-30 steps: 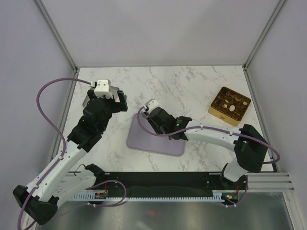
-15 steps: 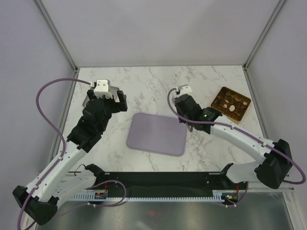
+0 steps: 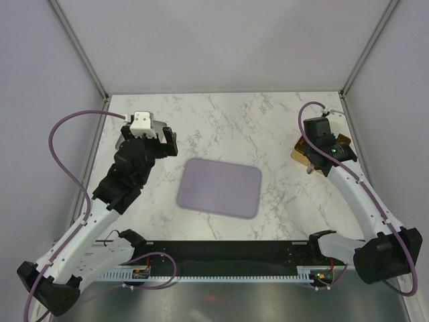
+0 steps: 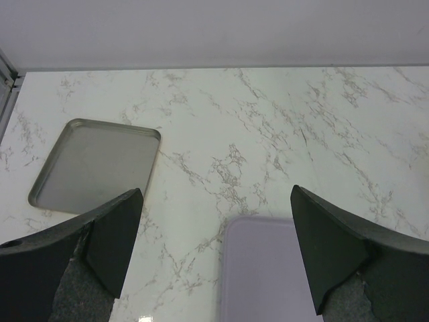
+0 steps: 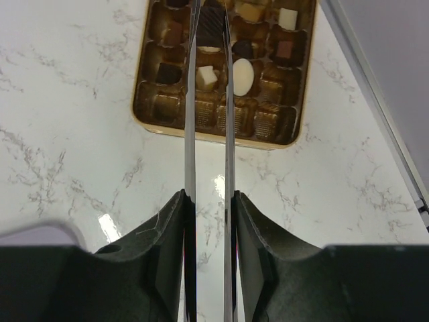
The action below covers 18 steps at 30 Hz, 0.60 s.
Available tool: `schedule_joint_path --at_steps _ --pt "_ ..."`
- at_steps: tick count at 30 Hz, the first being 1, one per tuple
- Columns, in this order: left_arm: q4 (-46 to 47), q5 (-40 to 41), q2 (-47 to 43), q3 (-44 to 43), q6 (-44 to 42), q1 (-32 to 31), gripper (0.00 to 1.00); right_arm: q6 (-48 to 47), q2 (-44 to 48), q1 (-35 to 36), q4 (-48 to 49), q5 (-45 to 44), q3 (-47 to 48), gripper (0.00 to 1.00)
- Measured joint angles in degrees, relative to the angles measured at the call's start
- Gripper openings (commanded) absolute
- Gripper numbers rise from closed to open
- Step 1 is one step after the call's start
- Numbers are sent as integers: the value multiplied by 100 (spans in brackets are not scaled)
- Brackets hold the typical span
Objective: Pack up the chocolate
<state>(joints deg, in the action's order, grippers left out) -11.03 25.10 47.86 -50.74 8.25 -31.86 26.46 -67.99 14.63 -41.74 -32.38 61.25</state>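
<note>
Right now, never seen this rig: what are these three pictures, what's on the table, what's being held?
Two robot arms with two-finger grippers stand at a marble table. One picture looks down from above; the others come from a camera on each wrist. The left gripper is open and empty; its camera sees a grey metal tray and a lilac tray. The right gripper is shut on metal tongs, whose tips appear to pinch a dark chocolate over a gold box already holding other pieces.
</note>
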Motion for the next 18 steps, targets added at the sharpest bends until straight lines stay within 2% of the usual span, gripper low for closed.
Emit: schedule_joint_path --at_steps 9,18 --pt "0 -127 -24 0 2 0 100 144 422 -627 -87 -223 -341 40" --pt "0 -173 -33 0 2 0 100 313 485 -1117 -179 -37 -894 41"
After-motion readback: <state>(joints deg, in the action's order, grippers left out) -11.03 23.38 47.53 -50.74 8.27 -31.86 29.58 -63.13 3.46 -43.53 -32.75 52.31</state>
